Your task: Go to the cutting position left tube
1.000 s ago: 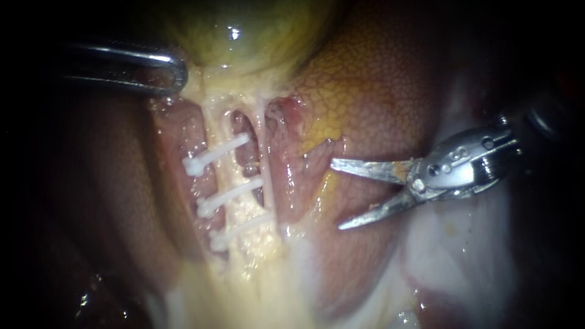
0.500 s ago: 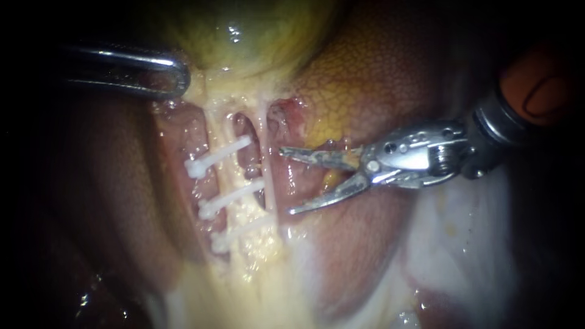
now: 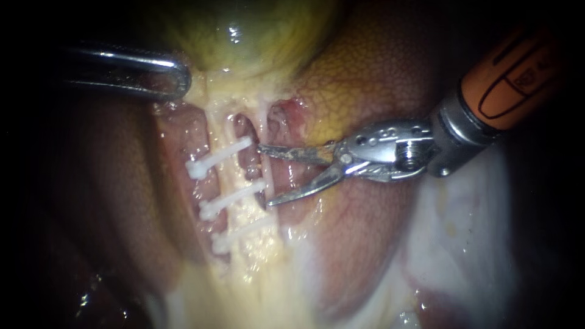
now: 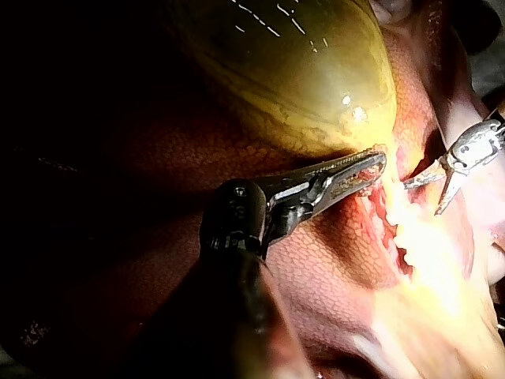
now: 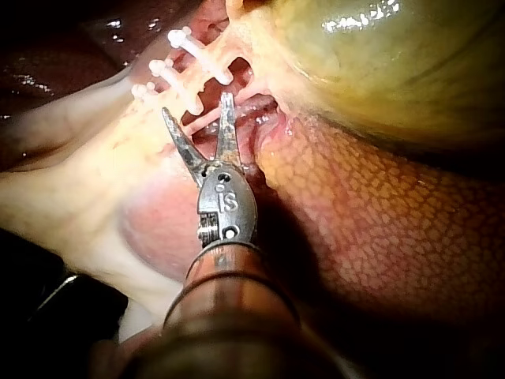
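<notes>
Brings the silver scissor-bladed right instrument [image 3: 264, 175] leftward over the mottled liver [image 3: 365, 79], open tips now at the thin pale tube [image 3: 264, 125]; bares more orange shaft [image 3: 512, 73].

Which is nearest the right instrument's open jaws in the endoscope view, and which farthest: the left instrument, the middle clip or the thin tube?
1. the thin tube, at the tips of the right instrument.
2. the middle clip, just beyond the tube, leftward.
3. the left instrument, far off at upper left, beside the gallbladder.

The left tube [image 3: 223, 170], pale yellow, runs down from the gallbladder [image 3: 244, 36], crossed by 3 white clips [image 3: 233, 196].
</notes>
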### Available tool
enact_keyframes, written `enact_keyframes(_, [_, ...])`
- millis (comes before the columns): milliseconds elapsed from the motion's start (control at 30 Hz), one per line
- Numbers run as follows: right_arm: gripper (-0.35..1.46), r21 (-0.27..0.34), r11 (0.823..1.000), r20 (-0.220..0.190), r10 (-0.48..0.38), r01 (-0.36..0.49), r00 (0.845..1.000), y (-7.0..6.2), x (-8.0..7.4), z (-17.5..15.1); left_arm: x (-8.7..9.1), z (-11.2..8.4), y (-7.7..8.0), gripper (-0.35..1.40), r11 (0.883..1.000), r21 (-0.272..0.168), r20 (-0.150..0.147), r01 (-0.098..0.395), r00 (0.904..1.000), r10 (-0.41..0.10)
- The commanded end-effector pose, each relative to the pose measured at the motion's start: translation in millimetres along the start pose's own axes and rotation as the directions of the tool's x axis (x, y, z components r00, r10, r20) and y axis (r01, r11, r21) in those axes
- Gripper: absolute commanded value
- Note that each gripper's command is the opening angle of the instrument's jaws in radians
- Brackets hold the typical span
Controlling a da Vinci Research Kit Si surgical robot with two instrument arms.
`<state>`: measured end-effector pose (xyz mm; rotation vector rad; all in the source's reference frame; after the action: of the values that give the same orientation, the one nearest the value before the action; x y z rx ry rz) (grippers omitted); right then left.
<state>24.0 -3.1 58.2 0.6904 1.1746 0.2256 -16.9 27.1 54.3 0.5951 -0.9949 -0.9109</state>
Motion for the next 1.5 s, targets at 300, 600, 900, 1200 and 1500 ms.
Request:
enact_keyframes(300, [1.36, 0.033, 0.999, -0.012, 0.016, -0.015, 1.000, 1.7, -0.4, 0.7, 0.1, 0.1, 0.1, -0.35, 1.000, 0.000, 0.000, -0.001, 1.0000, 0.001])
enact_keyframes(600, [1.34, 0.134, 0.991, -0.049, 0.027, -0.020, 0.998, 1.5, 0.3, 1.8, 0.1, 0.3, 0.1, -0.35, 1.000, -0.001, 0.001, -0.001, 1.0000, 0.001])
enact_keyframes(900, [1.31, 0.212, 0.977, -0.089, 0.040, -0.021, 0.995, 1.5, 1.3, 3.1, 0.2, 0.6, 0.3, -0.35, 1.000, -0.002, 0.001, -0.002, 1.0000, 0.002])
enact_keyframes(1200, [1.29, 0.251, 0.968, -0.118, 0.058, -0.027, 0.991, 1.2, 2.2, 4.8, 0.2, 0.6, 0.3, -0.35, 1.000, -0.002, 0.001, -0.002, 1.0000, 0.002])
enact_keyframes(1500, [1.28, 0.272, 0.962, -0.155, 0.081, -0.037, 0.985, 1.3, 3.0, 6.8, 0.2, 0.6, 0.3, -0.35, 1.000, -0.002, 0.001, -0.002, 1.0000, 0.002])
